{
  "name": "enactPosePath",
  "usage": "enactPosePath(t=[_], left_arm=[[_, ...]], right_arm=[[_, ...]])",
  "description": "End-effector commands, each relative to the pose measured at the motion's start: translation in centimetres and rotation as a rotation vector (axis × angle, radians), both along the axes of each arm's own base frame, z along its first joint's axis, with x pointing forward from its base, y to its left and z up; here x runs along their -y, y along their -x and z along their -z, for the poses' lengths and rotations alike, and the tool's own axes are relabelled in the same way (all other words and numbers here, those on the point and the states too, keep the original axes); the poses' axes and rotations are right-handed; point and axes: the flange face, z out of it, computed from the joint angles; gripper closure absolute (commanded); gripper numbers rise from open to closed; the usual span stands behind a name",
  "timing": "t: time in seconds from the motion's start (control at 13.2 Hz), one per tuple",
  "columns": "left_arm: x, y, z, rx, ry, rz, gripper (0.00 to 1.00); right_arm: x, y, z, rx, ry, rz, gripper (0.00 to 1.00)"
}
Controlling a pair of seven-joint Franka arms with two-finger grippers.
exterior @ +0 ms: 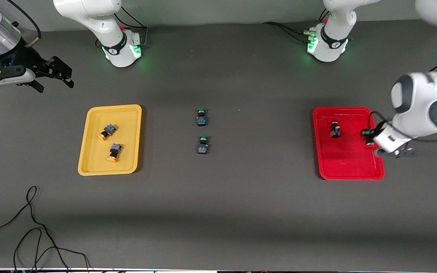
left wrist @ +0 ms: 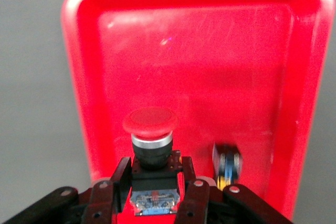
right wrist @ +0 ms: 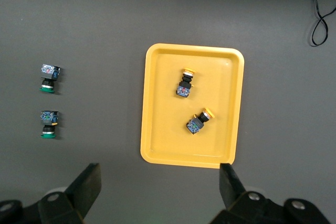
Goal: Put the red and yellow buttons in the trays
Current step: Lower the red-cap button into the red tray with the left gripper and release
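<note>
The red tray (exterior: 349,168) lies at the left arm's end of the table. My left gripper (exterior: 368,137) is low over the tray's side toward that end, shut on the dark body of a red-capped button (left wrist: 150,121). A second button (exterior: 335,129) lies in the red tray and shows blurred in the left wrist view (left wrist: 227,163). The yellow tray (exterior: 89,159) lies at the right arm's end and holds two yellow-capped buttons (exterior: 106,131) (exterior: 114,151). My right gripper (exterior: 51,77) is open and empty, raised off that end of the table, and waits.
Two green-capped buttons (exterior: 201,117) (exterior: 203,145) lie mid-table between the trays, one nearer the front camera than the other. A loose black cable (exterior: 32,227) lies near the front edge at the right arm's end.
</note>
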Motion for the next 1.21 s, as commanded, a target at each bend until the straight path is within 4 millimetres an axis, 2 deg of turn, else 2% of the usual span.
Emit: enactPosePath(t=[0.0, 0.08, 0.38, 0.45, 0.53, 0.6, 0.68, 0.75, 0.83, 1.06, 1.13], left_arm=[[0.1, -1.0, 4.5, 0.022, 0.018, 0.013, 1.00], [0.2, -0.9, 5.1, 0.018, 0.021, 0.012, 1.00], [0.4, -0.9, 5.0, 0.013, 0.019, 0.010, 1.00], [0.5, -0.9, 5.0, 0.010, 0.019, 0.010, 0.94], [0.7, -0.9, 4.9, 0.007, 0.018, 0.010, 0.42], [0.6, -1.0, 4.5, 0.011, 0.017, 0.014, 0.01], [0.8, -1.1, 3.3, 0.018, 0.011, 0.016, 0.00], [1.2, -0.8, 1.4, -0.008, 0.000, 0.018, 0.00], [1.9, -0.8, -1.5, -0.023, -0.016, 0.026, 0.00], [2.5, 1.2, -12.4, 0.017, -0.068, -0.011, 0.00], [3.7, 2.2, -16.2, 0.034, -0.086, 0.003, 0.00]], right_arm=[[0.1, -0.4, -0.6, -0.007, 0.005, -0.026, 0.00], [0.0, -0.5, -0.4, -0.012, 0.006, -0.026, 0.00], [-0.2, -0.8, -0.5, -0.012, 0.006, -0.032, 0.00], [-0.1, -0.8, -0.5, -0.011, 0.006, -0.035, 0.00], [0.0, -1.0, -0.2, -0.017, 0.006, -0.040, 0.00], [0.0, -1.1, 0.0, -0.020, 0.006, -0.040, 0.00], [-0.1, -1.2, 0.1, -0.023, 0.009, -0.040, 0.00], [0.0, -1.5, 0.3, -0.028, 0.012, -0.040, 0.00], [-0.1, -2.1, 0.1, -0.023, 0.013, -0.042, 0.00], [0.1, -2.7, -0.2, -0.018, 0.012, -0.041, 0.00], [0.1, -2.6, 0.0, -0.032, 0.012, -0.043, 0.00]])
